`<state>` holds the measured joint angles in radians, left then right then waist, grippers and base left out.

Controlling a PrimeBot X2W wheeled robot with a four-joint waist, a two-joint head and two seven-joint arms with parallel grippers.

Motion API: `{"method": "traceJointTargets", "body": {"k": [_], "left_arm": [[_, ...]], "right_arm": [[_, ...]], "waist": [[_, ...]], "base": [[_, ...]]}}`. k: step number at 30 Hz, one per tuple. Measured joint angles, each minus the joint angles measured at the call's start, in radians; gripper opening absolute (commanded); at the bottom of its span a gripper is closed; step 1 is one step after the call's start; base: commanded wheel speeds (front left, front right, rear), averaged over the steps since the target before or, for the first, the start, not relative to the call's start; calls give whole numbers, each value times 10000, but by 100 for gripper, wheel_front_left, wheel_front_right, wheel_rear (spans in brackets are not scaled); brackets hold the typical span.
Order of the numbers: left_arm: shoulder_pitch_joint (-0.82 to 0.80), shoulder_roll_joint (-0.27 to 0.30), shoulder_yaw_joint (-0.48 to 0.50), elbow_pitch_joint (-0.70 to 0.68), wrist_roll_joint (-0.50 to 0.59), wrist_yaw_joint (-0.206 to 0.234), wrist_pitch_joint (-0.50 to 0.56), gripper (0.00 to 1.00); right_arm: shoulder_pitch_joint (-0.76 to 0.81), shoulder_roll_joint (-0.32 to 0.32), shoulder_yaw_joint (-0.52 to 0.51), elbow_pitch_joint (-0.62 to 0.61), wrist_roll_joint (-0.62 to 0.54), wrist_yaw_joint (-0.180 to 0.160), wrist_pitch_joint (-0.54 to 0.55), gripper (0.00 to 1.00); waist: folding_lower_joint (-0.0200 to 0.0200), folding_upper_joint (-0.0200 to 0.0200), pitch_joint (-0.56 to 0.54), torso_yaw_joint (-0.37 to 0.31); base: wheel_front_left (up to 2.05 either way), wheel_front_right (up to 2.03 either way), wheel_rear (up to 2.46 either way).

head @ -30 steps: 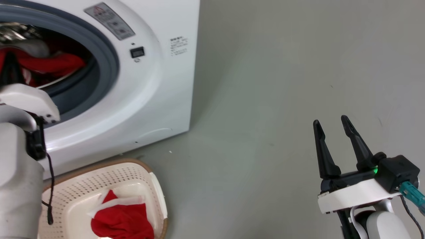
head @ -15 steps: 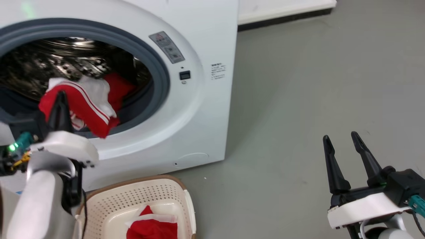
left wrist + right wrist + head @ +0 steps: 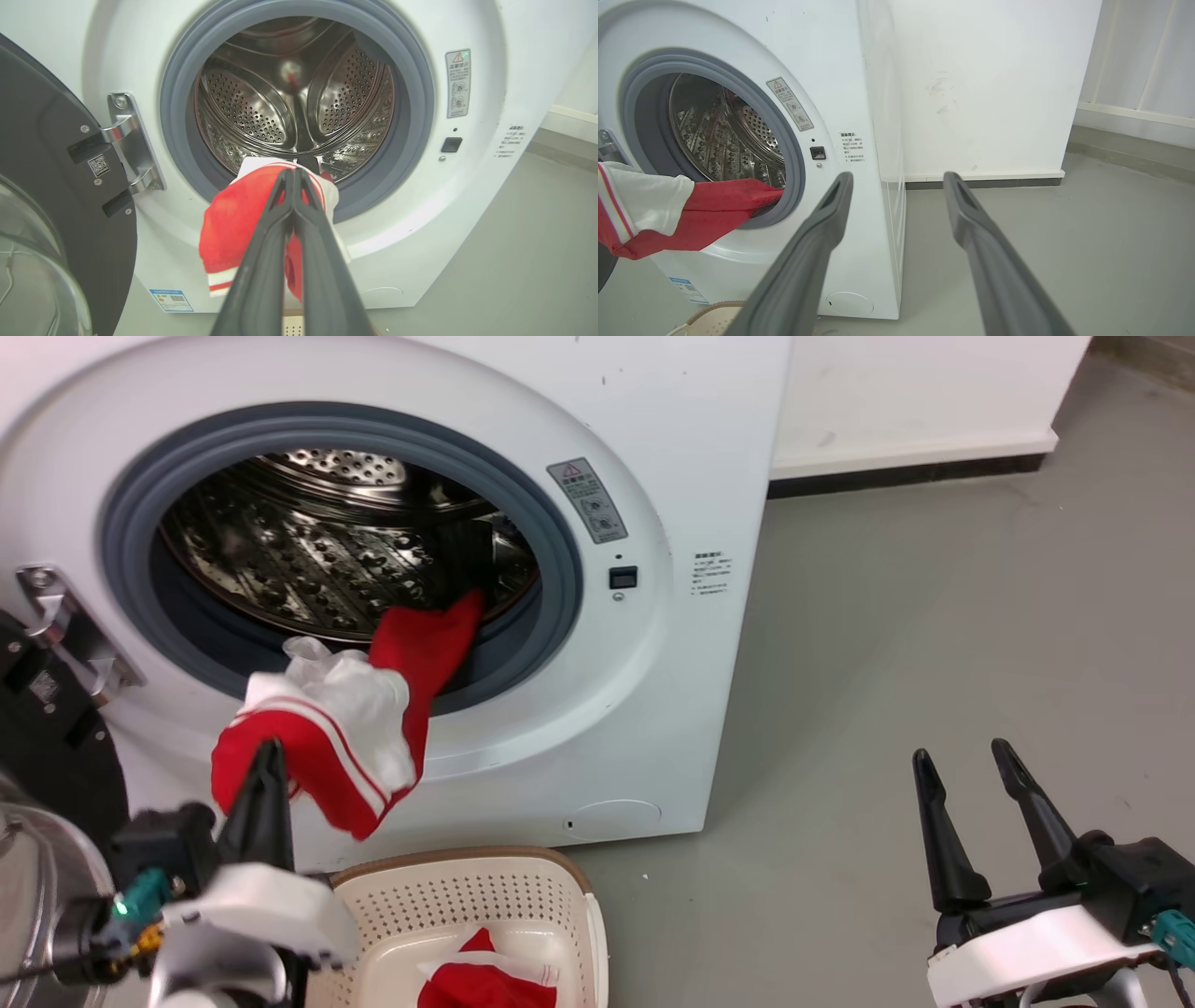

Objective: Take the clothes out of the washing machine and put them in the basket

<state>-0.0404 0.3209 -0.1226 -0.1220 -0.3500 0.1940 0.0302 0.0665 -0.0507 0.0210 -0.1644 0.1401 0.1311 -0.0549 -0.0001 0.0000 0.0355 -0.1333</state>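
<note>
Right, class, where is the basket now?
In the head view, the basket stands on the floor at the bottom, left of centre, in front of the washing machine, below its porthole and right of the left hand.

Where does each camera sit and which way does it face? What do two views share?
Head view: on the robot's head, facing forward and down at the washing machine and basket; left gripper lower left, right gripper lower right.
Left wrist view: on the left wrist, facing into the drum; its shut fingers clamp the red garment.
Right wrist view: on the right wrist, facing the machine's front corner and wall; its open fingers show.
Shared: all show the garment trailing from the drum.
</note>
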Motion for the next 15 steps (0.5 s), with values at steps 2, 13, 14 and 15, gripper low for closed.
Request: {"method": "traceJointTargets", "body": {"k": [2,13,14,15], "left_arm": [[480,-58,-71,-290,13,111,128,0],[2812,-928,-384,959,-756,431,42,0],[2882,-1014,-408,1250,-796,378,-46,0],[2904,-1145,-393,1528,-976,337,-121,0]], "right_arm": [[43,2,58,-58,-12,0,35,100],[262,2,174,-314,-100,0,249,100],[262,-2,194,-351,-125,0,286,100],[258,0,197,-412,-176,0,303,100]], "waist": [[0,0,-76,126],[1,0,-43,410],[1,0,14,406],[1,0,88,402]], "base": [[0,0,0],[0,0,0],[0,0,0],[0,0,0]]}}
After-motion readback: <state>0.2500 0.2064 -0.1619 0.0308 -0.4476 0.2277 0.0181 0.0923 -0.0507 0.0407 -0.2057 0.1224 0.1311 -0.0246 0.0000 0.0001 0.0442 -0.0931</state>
